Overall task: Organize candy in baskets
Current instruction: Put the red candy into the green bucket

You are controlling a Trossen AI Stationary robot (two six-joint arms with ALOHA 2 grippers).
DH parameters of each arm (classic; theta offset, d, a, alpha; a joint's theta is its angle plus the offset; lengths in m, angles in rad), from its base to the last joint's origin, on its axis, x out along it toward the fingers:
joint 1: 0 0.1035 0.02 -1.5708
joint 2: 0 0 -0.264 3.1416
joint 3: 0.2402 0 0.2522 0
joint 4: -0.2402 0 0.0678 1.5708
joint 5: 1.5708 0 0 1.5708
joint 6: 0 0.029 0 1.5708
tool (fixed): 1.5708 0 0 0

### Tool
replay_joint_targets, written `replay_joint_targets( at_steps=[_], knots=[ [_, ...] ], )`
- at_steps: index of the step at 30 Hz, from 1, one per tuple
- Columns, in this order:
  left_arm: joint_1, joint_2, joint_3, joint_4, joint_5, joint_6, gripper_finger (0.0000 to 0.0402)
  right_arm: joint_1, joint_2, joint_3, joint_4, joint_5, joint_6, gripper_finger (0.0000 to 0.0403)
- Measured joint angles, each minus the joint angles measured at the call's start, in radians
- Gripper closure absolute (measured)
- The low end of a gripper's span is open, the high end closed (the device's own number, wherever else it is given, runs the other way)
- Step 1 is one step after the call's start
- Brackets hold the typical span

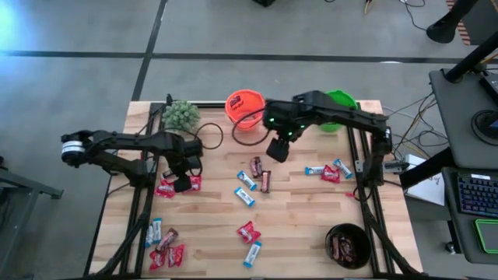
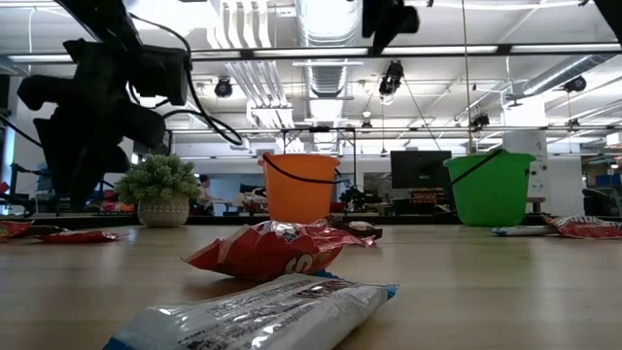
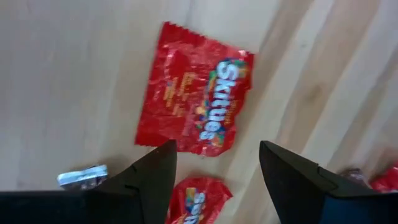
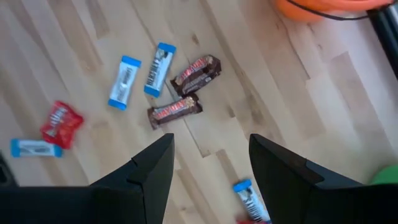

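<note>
Left gripper [image 3: 214, 165] open above a Skittles packet [image 3: 194, 96]
Glossy, crinkled red wrapper lies flat on pale wood planks [image 3: 74, 74]; right gripper [image 4: 208, 158] open too.

"Skittles" in white letters on a red candy wrapper [image 3: 193, 99]; no other text legible.

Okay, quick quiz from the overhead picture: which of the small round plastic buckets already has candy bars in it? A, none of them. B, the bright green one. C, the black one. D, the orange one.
C: seen from above, the black round plastic bucket near the table's front right corner holds dark brown wrapped candy bars, while the orange plastic bucket shows only a single red wrapper inside.
</note>
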Motion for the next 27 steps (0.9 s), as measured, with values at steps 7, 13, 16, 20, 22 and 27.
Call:
replay_joint_targets(
  at_steps=[7,13,16,20,22,27],
  knots=[
    [-0.003,0.026,0.000,0.016,-0.030,-0.021,0.0190,0.001,-0.144,0.000,0.001,0.000,0.086,0.0204],
    [-0.007,0.028,0.000,0.058,-0.028,-0.036,0.0190,0.001,-0.257,0.000,0.007,0.008,0.140,0.0204],
    [-0.011,0.028,0.000,0.080,-0.028,-0.045,0.0190,0.001,-0.290,0.000,0.010,0.050,0.152,0.0204],
    [-0.023,0.034,0.000,0.095,-0.012,-0.046,0.0190,0.000,-0.305,0.000,0.010,0.083,0.154,0.0204],
    [-0.033,0.040,-0.001,0.123,0.003,-0.048,0.0190,0.001,-0.305,0.000,0.010,0.085,0.147,0.0204],
    [-0.049,0.066,-0.011,0.142,0.010,-0.051,0.0190,0.001,-0.295,0.000,0.005,0.081,0.128,0.0204]
  ],
)
